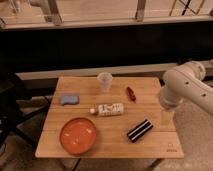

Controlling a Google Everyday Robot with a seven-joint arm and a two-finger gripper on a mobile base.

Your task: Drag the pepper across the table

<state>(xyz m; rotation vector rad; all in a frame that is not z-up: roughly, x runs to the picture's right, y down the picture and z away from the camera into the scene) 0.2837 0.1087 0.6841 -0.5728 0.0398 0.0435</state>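
Observation:
The pepper [131, 93], a small slim dark-red chili, lies on the light wooden table [150, 105] towards its far right part. My white arm comes in from the right, and its lower end with the gripper [166, 117] hangs over the table's right edge, to the right of the pepper and nearer the front. The gripper stands open and holds nothing. It is clearly apart from the pepper.
A clear plastic cup [104, 81] stands at the back middle. A blue sponge [69, 99] lies at the left, a small bottle [108, 109] lies on its side in the middle, an orange plate [78, 135] sits front left, and a black striped object [139, 130] front right.

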